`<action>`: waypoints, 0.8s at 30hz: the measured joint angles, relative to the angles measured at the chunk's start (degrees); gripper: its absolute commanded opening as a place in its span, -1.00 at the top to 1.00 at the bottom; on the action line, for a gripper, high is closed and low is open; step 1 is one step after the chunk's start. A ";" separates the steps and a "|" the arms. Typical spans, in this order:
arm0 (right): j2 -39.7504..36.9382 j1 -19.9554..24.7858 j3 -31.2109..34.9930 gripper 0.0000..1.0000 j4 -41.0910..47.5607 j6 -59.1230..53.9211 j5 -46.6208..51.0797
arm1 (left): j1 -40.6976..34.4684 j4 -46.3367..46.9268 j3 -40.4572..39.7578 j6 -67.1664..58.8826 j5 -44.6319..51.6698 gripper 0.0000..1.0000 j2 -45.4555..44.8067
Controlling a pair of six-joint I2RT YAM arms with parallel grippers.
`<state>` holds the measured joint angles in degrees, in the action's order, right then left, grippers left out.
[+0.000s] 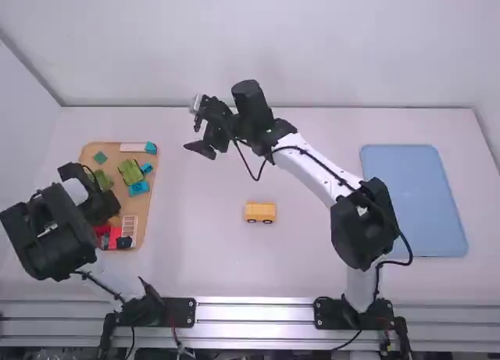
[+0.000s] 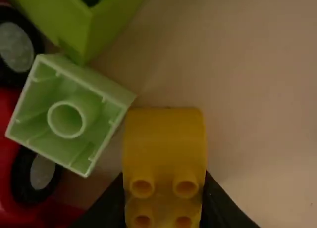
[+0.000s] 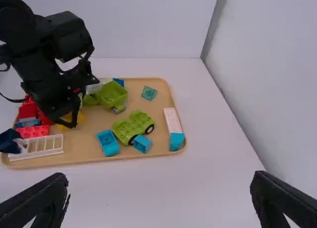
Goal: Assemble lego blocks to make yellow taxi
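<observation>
We have our left gripper (image 2: 165,193) low over the tray (image 1: 116,161), clenched on a yellow block (image 2: 164,144) by its two sides, probably so that it can come straight up square to the fingers. A pale green block (image 2: 67,114) lies right against or just beside one corner, so we should lift gently or we may drag it along. The yellow car (image 1: 260,212) sits on the open table between the arms, wheels toward us, a spot that seems chosen for both to reach. We hold the right gripper (image 3: 159,183) up beyond it, jaws wide apart and empty, perhaps ready to steady the car while the block is pressed on.
</observation>
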<state>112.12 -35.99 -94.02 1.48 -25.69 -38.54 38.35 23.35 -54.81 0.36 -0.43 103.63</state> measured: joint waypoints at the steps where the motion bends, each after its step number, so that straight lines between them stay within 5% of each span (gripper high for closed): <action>1: 0.02 0.00 -0.02 -0.97 -0.02 -0.11 0.02 | 0.02 0.13 -0.11 -0.04 0.00 0.59 0.00; 16: 0.00 2.80 0.00 -0.96 0.02 2.12 -2.45 | -6.51 5.81 -2.56 -8.70 16.17 0.88 -7.61; 24: -0.09 6.71 0.00 -0.97 6.75 1.31 -13.57 | -25.79 8.00 -3.43 -22.29 17.88 0.92 -9.29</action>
<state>112.03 -29.28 -94.02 8.23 -24.38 -52.12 12.56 31.35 -58.24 -21.93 17.45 94.35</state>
